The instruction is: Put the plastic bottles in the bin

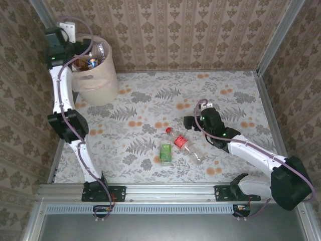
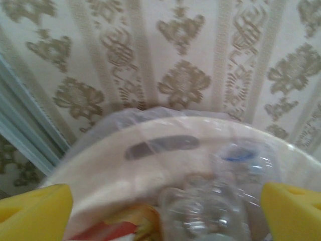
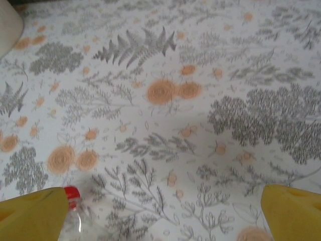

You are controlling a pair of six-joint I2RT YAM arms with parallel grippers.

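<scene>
Two lie flat: red-labelled bottle (image 1: 184, 146), red-capped, beside green-labelled bottle (image 1: 166, 152); left fingers (image 2: 35, 213), right fingers (image 3: 30, 216) splayed, empty.

Your table (image 1: 150, 100) is covered in a pale cloth printed with grey ferns and orange flowers. At its far left corner you have the beige bin (image 1: 98, 85) standing upright. Near the middle, two bottles lie on their sides just beside each other: a green-labelled bottle (image 1: 166, 152) and, to its right, a red-capped bottle (image 1: 184, 145), which lies at a slant with its cap towards the far left.
</scene>
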